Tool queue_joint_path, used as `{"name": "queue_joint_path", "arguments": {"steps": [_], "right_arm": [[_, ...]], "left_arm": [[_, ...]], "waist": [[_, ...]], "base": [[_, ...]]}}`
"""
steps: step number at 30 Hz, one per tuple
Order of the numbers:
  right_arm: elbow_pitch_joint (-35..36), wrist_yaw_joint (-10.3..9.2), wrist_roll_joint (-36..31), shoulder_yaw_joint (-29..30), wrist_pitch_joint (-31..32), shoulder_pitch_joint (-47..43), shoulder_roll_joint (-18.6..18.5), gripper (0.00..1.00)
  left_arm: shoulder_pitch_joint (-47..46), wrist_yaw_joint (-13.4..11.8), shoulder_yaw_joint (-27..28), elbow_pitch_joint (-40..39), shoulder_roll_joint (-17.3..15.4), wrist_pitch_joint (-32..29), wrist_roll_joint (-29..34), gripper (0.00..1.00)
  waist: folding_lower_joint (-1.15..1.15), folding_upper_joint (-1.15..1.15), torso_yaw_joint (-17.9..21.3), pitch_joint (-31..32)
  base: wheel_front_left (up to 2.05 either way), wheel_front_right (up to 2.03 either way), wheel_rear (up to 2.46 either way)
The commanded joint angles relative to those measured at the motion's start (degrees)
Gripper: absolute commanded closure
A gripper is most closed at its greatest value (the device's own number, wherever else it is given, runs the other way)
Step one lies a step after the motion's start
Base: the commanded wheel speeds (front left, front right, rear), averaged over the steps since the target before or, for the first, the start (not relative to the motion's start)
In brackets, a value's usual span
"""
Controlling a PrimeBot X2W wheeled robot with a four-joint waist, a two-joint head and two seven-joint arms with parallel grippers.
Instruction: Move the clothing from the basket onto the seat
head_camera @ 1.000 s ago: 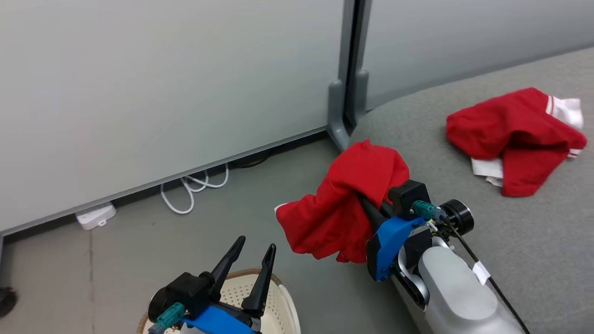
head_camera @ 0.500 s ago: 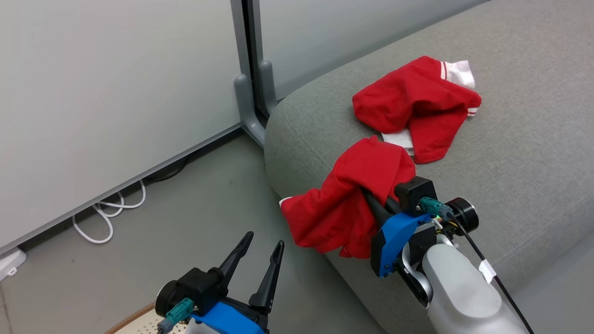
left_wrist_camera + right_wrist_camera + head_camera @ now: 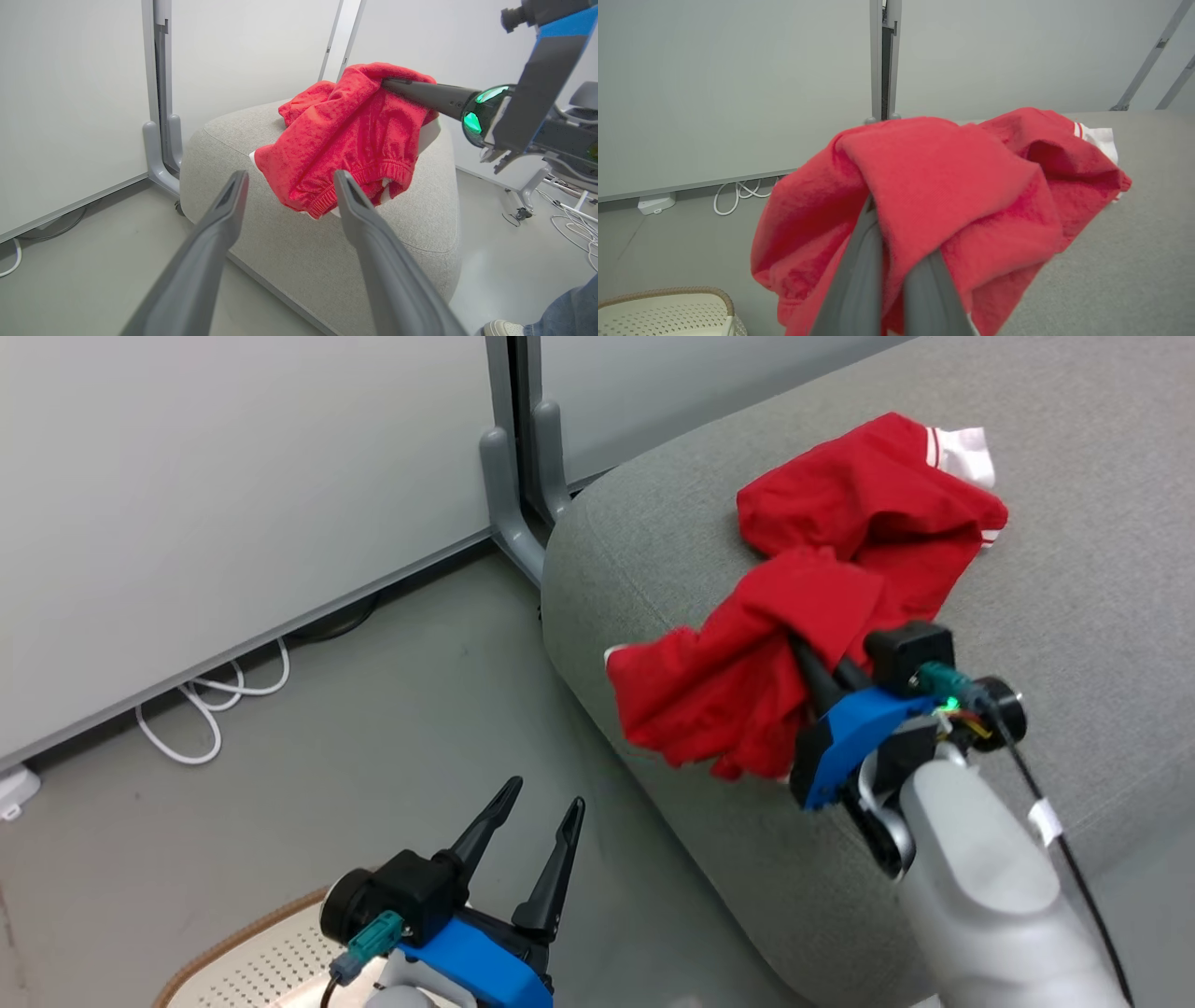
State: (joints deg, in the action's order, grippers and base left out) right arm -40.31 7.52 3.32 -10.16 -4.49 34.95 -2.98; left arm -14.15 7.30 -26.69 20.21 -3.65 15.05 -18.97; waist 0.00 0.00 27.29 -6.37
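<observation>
The right claw [image 3: 805, 658] is reaching farther in over the seat [image 3: 1074, 616] than it was half a second ago. The red cloth [image 3: 728, 681] it is carrying is now much nearer the second red cloth [image 3: 868, 495], which is lying on top of the seat. Before, a strip of grey seat was showing between the two; now they are overlapping in the head view, and they may be touching, but it is hard to be sure. The left claw [image 3: 545, 795] is staying low beside the seat with its two fingers spread wide apart, and it is holding nothing. The carried cloth is bright red, soft and bunched up, with a gathered stretchy hem along its bottom and a bit of white peeking out. The second one is crumpled, with a white part and thin stripes at its far end. The right claw is squeezing tight on the carried cloth, which is draping over both finger ends and hanging down above the seat's rounded edge. The basket [image 3: 252, 952] is standing on the floor, well away from the seat.
</observation>
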Motion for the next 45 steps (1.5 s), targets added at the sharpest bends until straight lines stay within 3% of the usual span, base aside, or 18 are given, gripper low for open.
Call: {"name": "queue_joint_path", "arguments": {"steps": [1,7,14,19,23,30,31,32,33,39,45], "right_arm": [[0.4,-0.06,-0.7,0.6,0.2,1.6,-0.2,1.0],[1.1,-0.06,-0.9,9.9,2.7,13.8,-5.1,1.0],[2.6,-0.07,-1.1,21.1,5.5,28.1,-17.5,1.0],[1.1,-0.05,-1.8,28.7,5.1,29.5,-23.5,1.0],[-0.8,-0.06,-2.8,34.0,3.4,26.2,-23.5,1.0],[-5.5,-0.07,-5.4,38.5,-0.9,23.3,-20.1,1.0],[-5.9,-0.07,-6.3,38.9,-1.4,23.1,-20.1,0.86],[-6.3,-0.07,-7.3,39.0,-1.8,22.8,-19.9,0.57],[-6.8,-0.06,-7.9,39.3,-2.2,22.8,-19.5,0.0],[-8.2,-0.06,-11.2,39.9,-3.7,22.3,-18.4,0.0],[-8.0,-0.06,-13.5,35.9,-6.0,17.7,-17.6,0.0]], "left_arm": [[-0.9,0.2,-0.2,-0.2,-0.6,0.2,0.3,0.0],[-6.0,0.2,-3.0,-1.0,-2.7,0.2,0.9,0.0],[-13.5,0.2,-7.3,-4.2,-6.2,0.2,2.0,0.0],[-18.2,0.2,-9.0,-7.9,-8.3,0.1,1.9,0.0],[-20.4,0.2,-9.6,-10.3,-9.3,0.1,1.9,0.0],[-21.0,0.2,-9.1,-12.5,-10.3,0.2,1.8,0.0],[-21.1,0.2,-9.6,-12.3,-10.5,0.2,1.8,0.0],[-21.2,0.2,-9.8,-12.2,-10.5,0.2,1.6,0.0],[-21.2,0.2,-9.8,-12.1,-10.5,0.2,1.3,0.0],[-19.5,0.2,-9.4,-11.0,-9.7,0.2,0.2,0.0],[-15.5,0.2,-7.3,-8.6,-7.0,0.2,-1.8,0.0]], "waist": [[0.0,0.0,-1.5,-2.0],[0.0,0.0,-5.1,-10.6],[0.0,0.0,-9.8,-23.1],[0.0,0.0,-12.6,-30.2],[0.0,0.0,-13.8,-33.1],[0.0,0.0,-13.8,-34.1],[0.0,0.0,-13.8,-33.9],[0.0,0.0,-13.8,-33.6],[0.0,0.0,-13.9,-33.2],[0.0,0.0,-14.9,-28.9],[0.0,0.0,-16.7,-20.8]], "base": [[0.0,0.0,0.0],[0.0,0.0,0.0],[0.0,0.0,0.0],[0.0,0.0,0.0],[0.0,0.0,0.0],[0.0,0.0,0.0],[0.0,0.0,0.0],[0.0,0.0,0.0],[0.0,0.0,0.0],[0.0,0.0,0.0],[0.0,0.0,0.0]]}}
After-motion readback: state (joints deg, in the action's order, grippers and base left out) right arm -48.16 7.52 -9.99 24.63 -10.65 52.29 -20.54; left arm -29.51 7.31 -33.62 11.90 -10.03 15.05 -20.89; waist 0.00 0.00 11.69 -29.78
